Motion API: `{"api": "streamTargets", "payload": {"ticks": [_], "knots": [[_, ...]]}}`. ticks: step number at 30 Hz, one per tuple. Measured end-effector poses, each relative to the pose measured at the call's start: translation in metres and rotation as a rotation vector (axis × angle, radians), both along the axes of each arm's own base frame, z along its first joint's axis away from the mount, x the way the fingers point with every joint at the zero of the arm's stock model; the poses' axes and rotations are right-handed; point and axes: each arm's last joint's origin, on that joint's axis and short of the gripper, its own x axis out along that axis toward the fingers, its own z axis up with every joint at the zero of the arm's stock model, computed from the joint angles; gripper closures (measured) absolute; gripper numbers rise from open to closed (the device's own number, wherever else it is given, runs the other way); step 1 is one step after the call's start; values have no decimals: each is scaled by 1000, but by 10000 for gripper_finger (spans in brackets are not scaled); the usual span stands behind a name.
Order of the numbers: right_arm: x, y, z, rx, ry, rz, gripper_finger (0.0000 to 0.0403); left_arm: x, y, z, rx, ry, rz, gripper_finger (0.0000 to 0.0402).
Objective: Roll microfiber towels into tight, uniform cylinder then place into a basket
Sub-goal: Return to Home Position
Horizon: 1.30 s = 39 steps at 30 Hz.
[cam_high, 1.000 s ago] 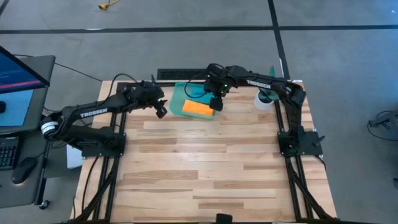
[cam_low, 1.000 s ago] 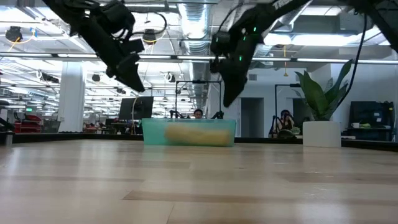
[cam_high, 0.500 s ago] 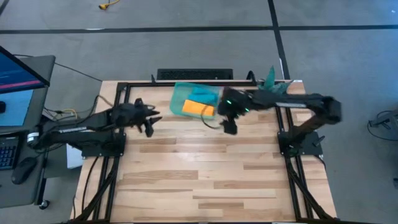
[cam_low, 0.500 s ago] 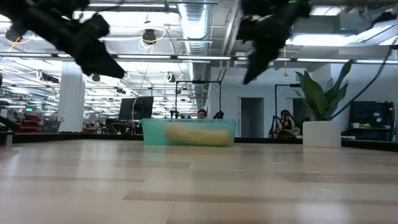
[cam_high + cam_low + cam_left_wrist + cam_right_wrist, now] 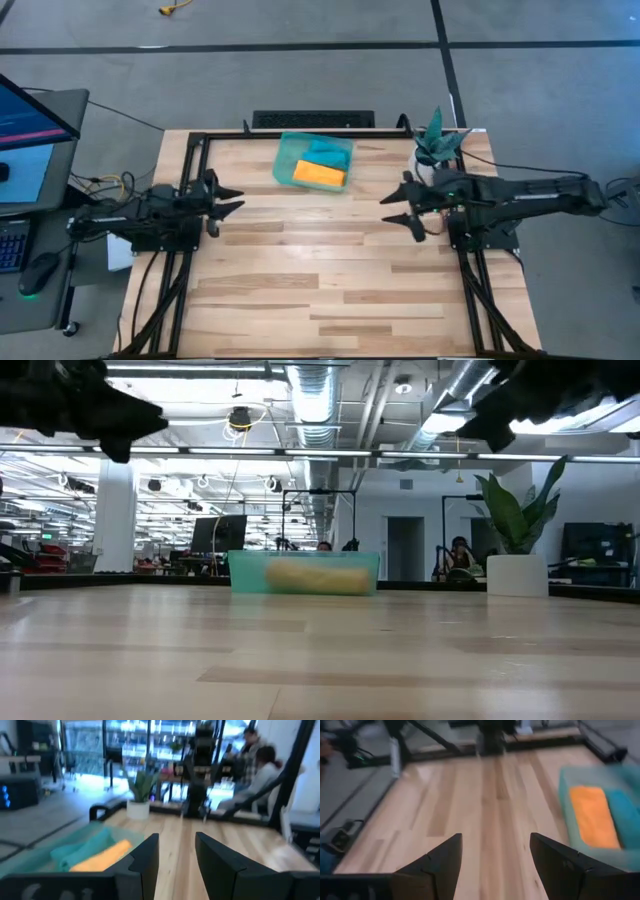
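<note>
1. Front of surface (image 5: 330,290): bare wood, nothing to pick up.
2. Mid-depth, left edge: left gripper (image 5: 230,200) hangs above the surface close to its base, pointing inward. Jaws apart, empty.
3. Mid-depth, right edge: right gripper (image 5: 400,212) mirrors that by its own base, pointing inward. Jaws apart, empty. Both grippers are well apart from the basket.
4. Far edge, centre: basket (image 5: 285,152) sits slightly skewed. Orange towel (image 5: 319,174) lies in it as a roll on the nearer side, with the teal towel (image 5: 326,152) just behind and touching it. Can't tell how tight the teal roll is.
5. Far right corner: plant pot (image 5: 428,168), just beyond the right gripper and apart from the basket.
6. Step call: this reads as the stow/home phase. Both towels are binned and nothing is held, so the job looks done bar parking.
7. Next move: fold each arm down to its rest pose. The right arm needs to stay off the plant pot. No grasp called for.
</note>
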Motion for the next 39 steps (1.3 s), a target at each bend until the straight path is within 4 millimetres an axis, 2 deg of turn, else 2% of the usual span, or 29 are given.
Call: {"api": "streamTargets", "payload": {"ticks": [2, 5, 10, 16, 17, 19, 21, 27, 39], "knots": [[-10, 4, -1, -6, -58, 26, 148, -3, -1, -3, 1, -44, -7, 284], [-25, 8, -8, -6, -101, 56, 148, 1, -1, -13, 14, -7, -13, 284], [-43, 8, -31, -19, -202, 31, 148, 8, -1, -35, 59, 10, -12, 284], [-57, 5, -82, 3, -370, -87, 148, 9, 0, -37, 98, 6, 10, 284], [-59, 4, -92, 13, -352, -107, 148, 9, 0, -37, 98, 5, 22, 284], [-63, 3, -98, 68, -279, -143, 148, 8, 1, -37, 101, 3, 43, 284], [-62, 4, -96, 105, -273, -126, 148, 8, 1, -37, 98, 3, 44, 284], [-62, 4, -99, -7, -258, -101, 148, 9, 1, -37, 80, 0, 42, 284], [-62, 4, -98, -2, -261, -102, 148, 9, 1, -37, 83, 2, 41, 284]]}}
